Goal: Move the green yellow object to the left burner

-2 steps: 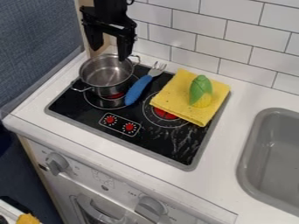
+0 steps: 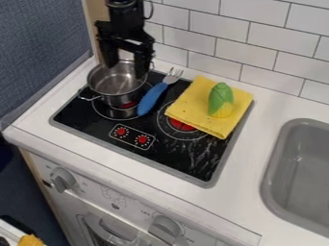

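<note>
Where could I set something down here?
The white counter between the stovetop and the gray sink is bare, as is the stovetop's front right corner. The back is crowded: pot under the gripper, blue-handled fork beside it, then the yellow cloth bearing the corn.

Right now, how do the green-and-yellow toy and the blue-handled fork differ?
The toy is short and plump, whereas the fork is long and slim with metal tines. The toy is green above yellow; the fork's handle is plain blue. The toy rests on the yellow cloth, while the fork lies between that cloth and the pot. Neither is in the gripper.
</note>
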Tool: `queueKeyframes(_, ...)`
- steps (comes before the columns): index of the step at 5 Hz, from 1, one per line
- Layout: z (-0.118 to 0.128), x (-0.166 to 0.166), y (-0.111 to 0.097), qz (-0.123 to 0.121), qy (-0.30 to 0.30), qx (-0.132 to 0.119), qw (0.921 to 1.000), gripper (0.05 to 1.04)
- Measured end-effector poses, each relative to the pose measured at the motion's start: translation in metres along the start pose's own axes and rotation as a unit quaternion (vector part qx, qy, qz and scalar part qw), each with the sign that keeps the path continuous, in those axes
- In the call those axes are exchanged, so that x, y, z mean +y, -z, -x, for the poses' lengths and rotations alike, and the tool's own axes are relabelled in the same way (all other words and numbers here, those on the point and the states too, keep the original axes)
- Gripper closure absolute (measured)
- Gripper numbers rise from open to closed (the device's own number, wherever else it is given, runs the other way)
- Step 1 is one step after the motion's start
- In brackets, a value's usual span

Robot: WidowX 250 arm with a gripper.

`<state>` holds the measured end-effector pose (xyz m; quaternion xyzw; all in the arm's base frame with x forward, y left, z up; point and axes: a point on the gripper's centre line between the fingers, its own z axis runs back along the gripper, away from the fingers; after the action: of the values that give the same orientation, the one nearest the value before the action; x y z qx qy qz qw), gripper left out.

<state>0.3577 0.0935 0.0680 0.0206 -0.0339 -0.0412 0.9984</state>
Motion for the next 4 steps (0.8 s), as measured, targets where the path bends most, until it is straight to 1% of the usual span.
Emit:
queueKeyframes(1, -0.019, -0.050, -0.006, 0.022, 0.083, -0.026, 0.9960, 0.082)
queueKeyframes(2, -0.031, -0.095, -0.036, 0.027, 0.150, -0.075, 0.9855, 0.082)
queueKeyframes(3, -0.032, -0.118, -0.041, 0.026, 0.183, -0.070, 0.9803, 0.082)
queueKeyframes(4, -0.034, -0.132, -0.042, 0.020, 0.197, -0.073, 0.9774, 0.082)
